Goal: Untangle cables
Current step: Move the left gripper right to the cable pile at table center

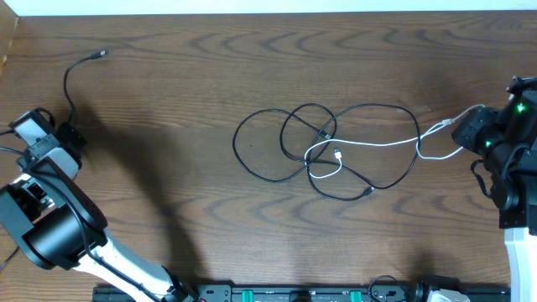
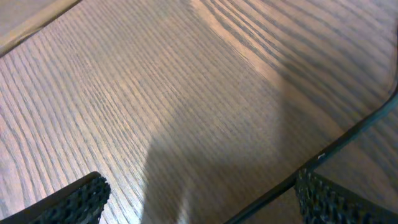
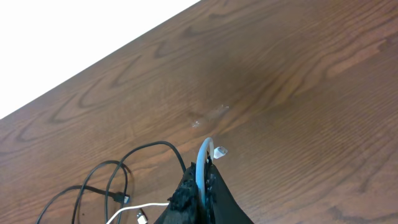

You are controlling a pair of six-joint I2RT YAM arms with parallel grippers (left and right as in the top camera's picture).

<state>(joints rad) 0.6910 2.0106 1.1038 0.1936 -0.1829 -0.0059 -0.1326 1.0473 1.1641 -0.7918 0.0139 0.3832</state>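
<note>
Right pincer [image 3: 202, 182], at the right edge of the tabletop [image 1: 168, 50], is gripping the white cord [image 3: 200, 158] near one plug end, its jaws closed tight on it. From there the white cord is running leftward into the looped black cords [image 1: 277, 143], which are lying tangled at the middle of the tabletop. Left pincer [image 2: 199, 205] is standing wide open at the left edge, holding nothing, with a separate black cord [image 1: 69, 88] lying just beside it.
</note>
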